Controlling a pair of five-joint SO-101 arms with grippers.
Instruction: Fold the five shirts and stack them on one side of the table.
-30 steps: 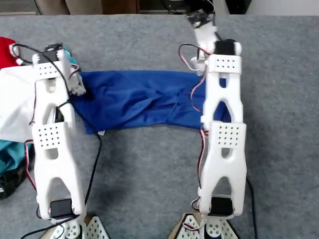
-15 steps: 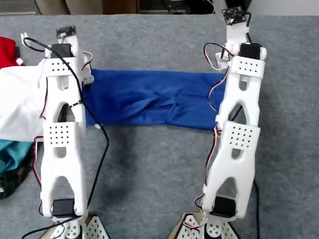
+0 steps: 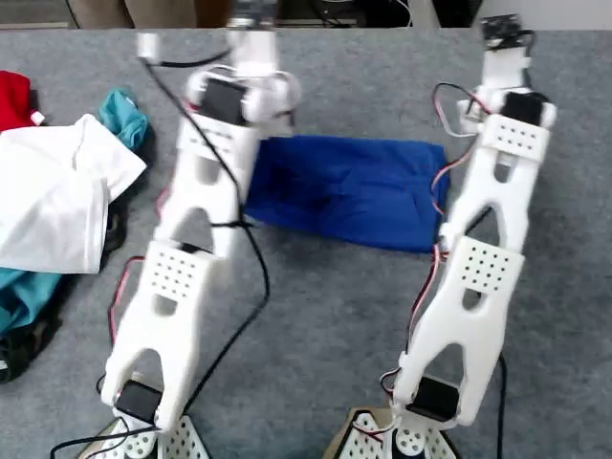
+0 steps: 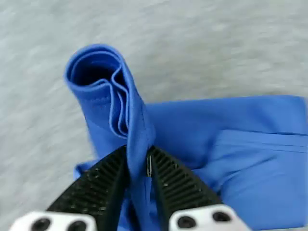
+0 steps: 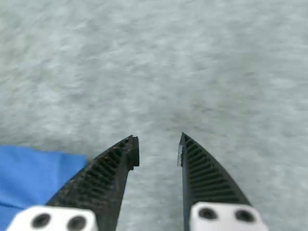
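Two arms stand side by side on one grey table (image 3: pixel 316 325). Garments in view, by colour:

1. One blue shirt (image 3: pixel 354 186), at the table's centre, between the two arms.
2. One white shirt (image 3: pixel 53 206), spread flat at the left edge.
3. One red shirt (image 3: pixel 11 96), at the far left corner, just beyond the white shirt. A small white tag (image 3: pixel 36 118) lies at its edge, too small to read.
4. Two patches of teal cloth, one (image 3: pixel 124 113) at the white shirt's far corner and one at its near edge. Whether they are one garment cannot be told.
5. One dark garment (image 3: pixel 14 349), at the near left edge.

Blue shirt: plain, creased, folded into a rough rectangle, with stitched hems along its edges.

Left gripper (image 4: pixel 138 154): clamped tight on an upright, layered fold of the blue shirt (image 4: pixel 231 149). The fold rises in a loop beyond the fingertips.

Right gripper (image 5: pixel 158 144): fingers parted by a narrow gap, holding nothing, above bare table. An edge of the blue shirt (image 5: pixel 29 173) lies beside one finger
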